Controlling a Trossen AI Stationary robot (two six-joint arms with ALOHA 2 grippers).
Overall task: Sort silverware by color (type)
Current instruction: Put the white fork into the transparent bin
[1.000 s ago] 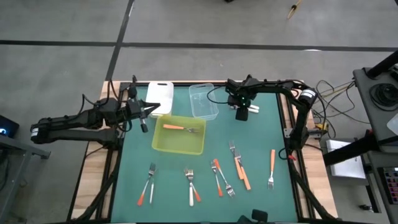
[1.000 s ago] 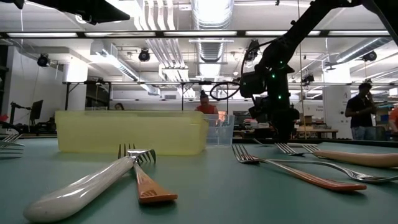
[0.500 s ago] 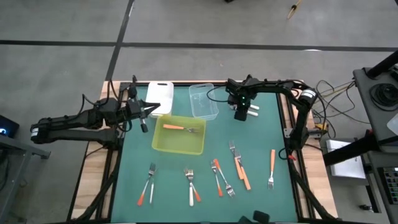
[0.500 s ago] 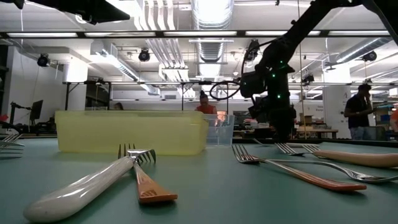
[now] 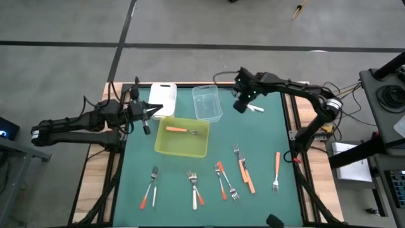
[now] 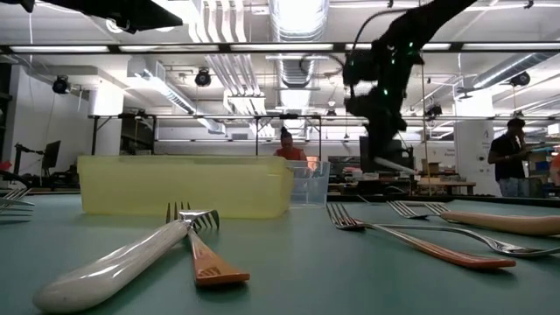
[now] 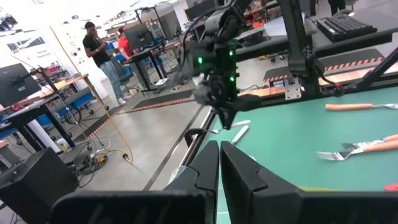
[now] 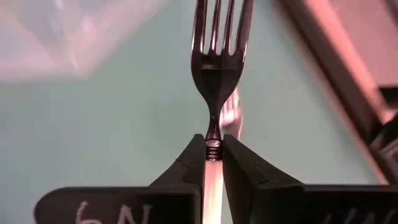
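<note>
Left to right across the green table (image 5: 266, 136), as I read it from the console:

1. Left end effector (image 5: 152, 112): parked at the table's left edge beside the white rectangular tub (image 5: 163, 96), fingers pressed together on nothing. Waiting.

2. Yellow-green translucent plastic tray (image 5: 181, 147): one orange-handled metal fork (image 5: 182, 130) lies in it, so I judge this to be the orange bin.

3. Clear plastic tub (image 5: 207, 102): just behind the tray. I see nothing in it (the likely home for the white-handled type).

4. Right end effector (image 8: 213, 155): raised above the table, just right of the clear tub, clamped on the neck of a white-handled silver fork (image 8: 217, 68), tines pointing away from the wrist. Step in hand: lifting this fork from the table. Next move, in my judgement: lower it to the table just right of the clear tub, then release.

5. Another white-handled fork (image 5: 255, 108) lies on the table below that end effector.

6. Remaining scattered silverware (image 5: 223, 178): orange and white forks spread along the near half of the table, several crossed in pairs. They lie well apart from the carry path; nothing blocks it.
</note>
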